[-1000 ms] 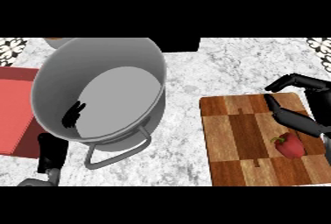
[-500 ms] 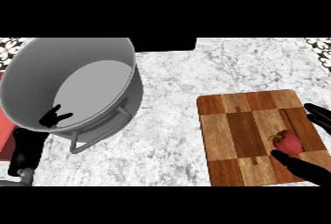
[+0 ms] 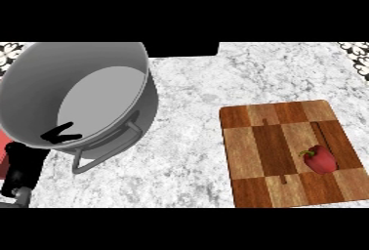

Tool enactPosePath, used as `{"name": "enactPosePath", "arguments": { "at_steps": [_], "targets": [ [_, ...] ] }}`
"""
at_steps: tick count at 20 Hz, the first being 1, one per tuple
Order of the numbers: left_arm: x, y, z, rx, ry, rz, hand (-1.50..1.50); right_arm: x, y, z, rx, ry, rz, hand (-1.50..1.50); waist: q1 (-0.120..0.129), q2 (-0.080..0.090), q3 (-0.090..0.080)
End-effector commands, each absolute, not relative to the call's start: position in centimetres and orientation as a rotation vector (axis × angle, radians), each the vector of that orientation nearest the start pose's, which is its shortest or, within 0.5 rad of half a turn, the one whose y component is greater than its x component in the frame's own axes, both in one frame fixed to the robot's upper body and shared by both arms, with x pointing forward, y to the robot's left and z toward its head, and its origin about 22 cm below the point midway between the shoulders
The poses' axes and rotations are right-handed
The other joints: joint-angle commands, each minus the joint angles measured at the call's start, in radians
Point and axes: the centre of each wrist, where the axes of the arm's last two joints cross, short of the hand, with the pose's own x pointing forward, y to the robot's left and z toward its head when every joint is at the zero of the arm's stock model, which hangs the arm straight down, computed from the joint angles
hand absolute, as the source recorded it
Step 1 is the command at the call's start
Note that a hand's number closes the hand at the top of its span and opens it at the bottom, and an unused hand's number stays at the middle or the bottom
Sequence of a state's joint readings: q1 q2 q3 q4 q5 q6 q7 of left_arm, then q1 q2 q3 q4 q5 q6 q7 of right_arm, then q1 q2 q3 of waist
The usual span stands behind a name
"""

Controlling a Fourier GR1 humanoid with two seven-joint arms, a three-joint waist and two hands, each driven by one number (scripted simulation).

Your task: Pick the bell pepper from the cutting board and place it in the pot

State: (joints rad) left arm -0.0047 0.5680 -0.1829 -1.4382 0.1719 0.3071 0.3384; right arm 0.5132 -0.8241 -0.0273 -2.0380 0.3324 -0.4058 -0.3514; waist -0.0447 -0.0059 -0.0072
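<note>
The bell pepper lies on the cutting board, toward the board's right side and a little below its middle, with its green stem pointing left. It is red, it rests on its side, and nothing touches it. The board is a checkered slab of light and dark wood at the right of the marble counter; its lower edge runs out of view.

The pot stands at the far left, well apart from the board, with a stretch of bare counter between them. It is large, grey and deep, and the view looks down into its pale bottom. One loop handle sticks out from its lower right side toward the viewer.

The left hand shows at the lower left edge, just beside the pot's near wall, with a bit of grey forearm below it. Two of its fingers appear against the pot's inner wall – straight and spread, gripping nothing (the pot's rim hides how they join the rest of the hand).

A sliver of something red lies at the left edge, behind that hand.
</note>
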Motion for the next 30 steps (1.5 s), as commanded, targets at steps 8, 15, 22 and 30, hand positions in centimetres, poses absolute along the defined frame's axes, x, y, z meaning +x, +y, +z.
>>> {"name": "enactPosePath", "arguments": {
  "at_steps": [8, 15, 22, 30],
  "targets": [
    [25.3, 33.5, 2.0, 0.542, -1.141, -0.087, 0.0, 10.5, -32.3, 15.1, -0.933, -1.316, 1.277, -1.5, 0.027, 0.007, 0.004],
    [27.1, 33.7, 2.9, 0.506, -1.153, -0.106, 0.0, 10.9, -30.6, 13.3, -1.007, -1.214, 1.202, -1.5, 0.04, 0.008, 0.007],
    [27.1, 33.0, 3.7, 0.521, -1.154, -0.091, 0.0, 14.2, -32.0, 13.7, -1.018, -1.184, 1.184, -1.5, 0.045, 0.007, 0.007],
    [26.9, 32.8, 2.7, 0.534, -1.17, -0.1, 0.0, 17.1, -31.0, 8.7, -0.999, -1.168, 1.203, -1.5, 0.049, 0.008, 0.007]
  ]
}}
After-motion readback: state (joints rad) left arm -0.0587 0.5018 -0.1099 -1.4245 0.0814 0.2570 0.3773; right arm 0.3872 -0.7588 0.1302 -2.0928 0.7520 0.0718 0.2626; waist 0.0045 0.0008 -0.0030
